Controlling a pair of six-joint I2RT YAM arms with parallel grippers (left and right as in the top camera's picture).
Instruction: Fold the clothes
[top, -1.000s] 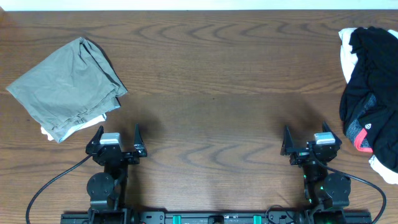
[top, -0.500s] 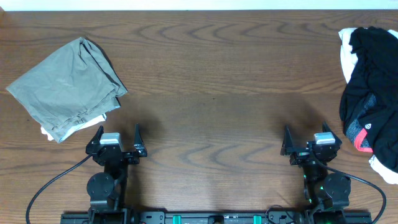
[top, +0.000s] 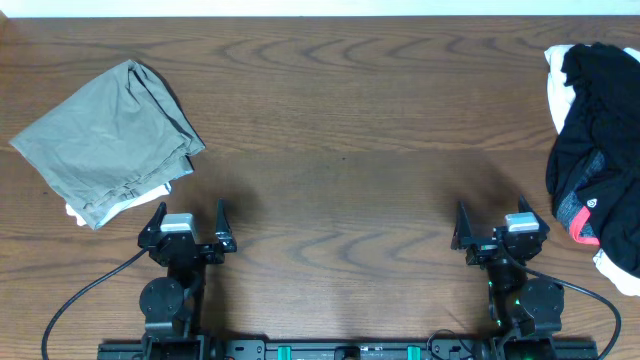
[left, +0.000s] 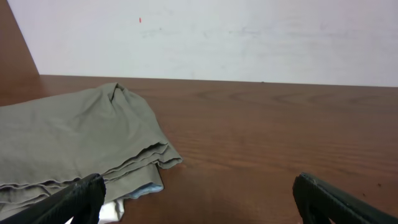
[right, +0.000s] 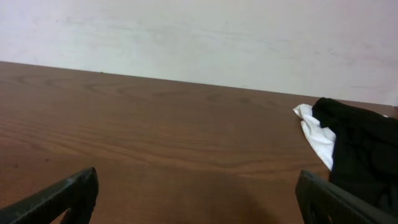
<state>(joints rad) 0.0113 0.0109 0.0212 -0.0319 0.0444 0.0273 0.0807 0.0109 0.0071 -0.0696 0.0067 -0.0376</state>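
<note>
Two heaps of clothing lie at opposite ends of the brown wooden surface (top: 340, 110), and both arms sit along the lower edge of the overhead view. At the upper left is a grey-green garment (top: 105, 140), folded into a rough rectangle set on the diagonal, with its layered edges showing along the right and lower sides. A white cloth (top: 76, 212) peeks out from under its lower edge. Below and a little to the right, the left fingers (top: 157, 218) stand wide apart, gripping nothing and clear of the fabric.

In the left wrist view the left fingers (left: 81, 198) sit in the bottom corners. The grey-green garment (left: 74, 143) fills the left half of that view, and a pale sliver of the white cloth (left: 146, 188) shows beneath its stacked hems. A plain light wall (left: 249, 37) runs behind the surface.

Toward the lower right of the overhead view, the right fingers (top: 461, 218) are likewise spread, with nothing between them. At the far right edge a black garment (top: 600, 130) lies crumpled and unfolded, with a red patch (top: 580, 222) near its lower part. It rests on a white garment (top: 556, 80) that shows at its upper left and again at the lower right.

In the right wrist view the right fingers (right: 68, 194) occupy the bottom corners. The black garment (right: 364, 143) sits at the right edge, with the white garment (right: 317, 137) sticking out on its left.
</note>
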